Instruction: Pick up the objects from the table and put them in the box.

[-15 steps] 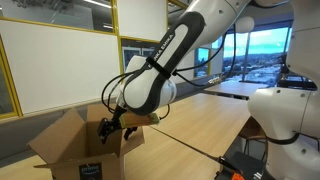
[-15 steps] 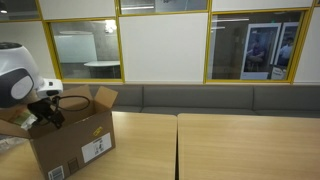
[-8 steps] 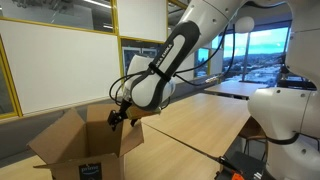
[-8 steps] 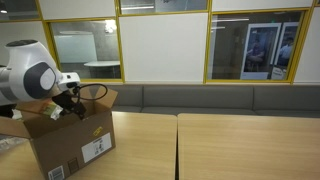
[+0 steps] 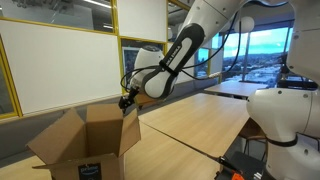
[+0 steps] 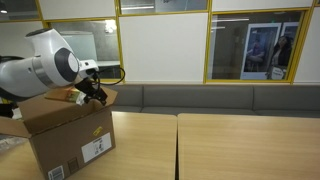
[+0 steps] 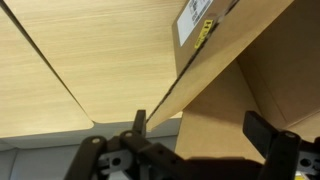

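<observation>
Notes: we found gripper above far flap of large brown cardboard box, jaws spread wide, nothing between them. We saw no black ring-shaped roll, no green ball on long light wood table. We judged both probably boxed, though interior hidden; little left.

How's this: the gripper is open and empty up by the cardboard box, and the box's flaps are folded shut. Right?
Not quite. The box flaps are not folded shut; both exterior views show them standing open. The rest holds: the gripper is open and empty up by the box, as the wrist view shows.
</observation>
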`<state>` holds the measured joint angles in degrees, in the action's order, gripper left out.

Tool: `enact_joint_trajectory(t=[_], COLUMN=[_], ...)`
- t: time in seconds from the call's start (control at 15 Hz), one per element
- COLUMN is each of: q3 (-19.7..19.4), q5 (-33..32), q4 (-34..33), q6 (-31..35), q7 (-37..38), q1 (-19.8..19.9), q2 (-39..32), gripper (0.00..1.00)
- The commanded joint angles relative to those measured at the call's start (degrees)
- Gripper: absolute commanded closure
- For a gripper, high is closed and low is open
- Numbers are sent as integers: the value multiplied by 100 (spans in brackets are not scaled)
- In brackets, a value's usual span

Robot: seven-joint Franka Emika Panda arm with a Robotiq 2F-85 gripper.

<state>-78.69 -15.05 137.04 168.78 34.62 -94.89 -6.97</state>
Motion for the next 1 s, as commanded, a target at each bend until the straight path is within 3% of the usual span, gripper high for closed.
enact_joint_trajectory(t=[0.0,0.53,0.93], q3=[-987,-3048,-4019], q5=[-474,41,723], q4=[-81,575,1224], q6=[-131,-414,-770], q7=[471,154,-217], q1=[-737,-2595,-3822], q2=[-190,-708,-999], gripper=[0,0,0])
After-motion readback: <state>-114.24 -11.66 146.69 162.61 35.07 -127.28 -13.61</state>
